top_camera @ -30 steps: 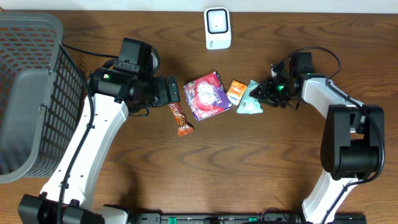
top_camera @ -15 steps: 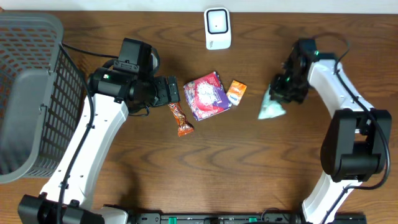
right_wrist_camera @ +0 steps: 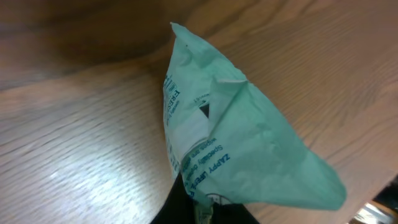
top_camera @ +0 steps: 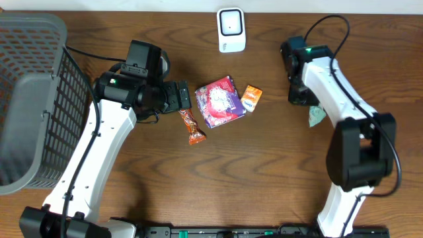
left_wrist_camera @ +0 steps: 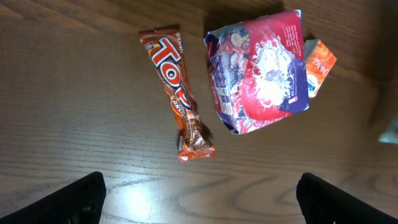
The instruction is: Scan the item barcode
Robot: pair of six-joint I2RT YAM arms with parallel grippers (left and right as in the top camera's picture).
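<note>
- Gripping a pale green packet [right_wrist_camera: 236, 143], the right gripper [right_wrist_camera: 199, 208] has its jaws pinched nearly together on the packet's lower edge; the wrist view shows blue print and a white label patch on the wrapper.
- From overhead only one corner of the green packet [top_camera: 316, 116] shows, poking out from under the right arm's forearm on the right side of the table [top_camera: 277, 185].
- Whether the packet clears the wood cannot be told from these views.
- White scanner [top_camera: 231, 30] stands at the far edge of the table, centre; the packet lies well apart from it, to its right and nearer the robot bases.
- Left gripper [top_camera: 175, 96] hangs over the middle-left of the table with jaws spread wide and nothing between them; its two dark fingers [left_wrist_camera: 81, 199] sit at the bottom corners of the wrist view.
- Below the left gripper: an orange chocolate bar [left_wrist_camera: 177, 102], lying lengthwise and apart from the fingers.
- Just right of the bar: a red-and-purple snack bag [left_wrist_camera: 261, 78], with a small orange packet [left_wrist_camera: 318, 65] touching its right edge.
- Grey mesh basket [top_camera: 33, 99] occupies the far left.
</note>
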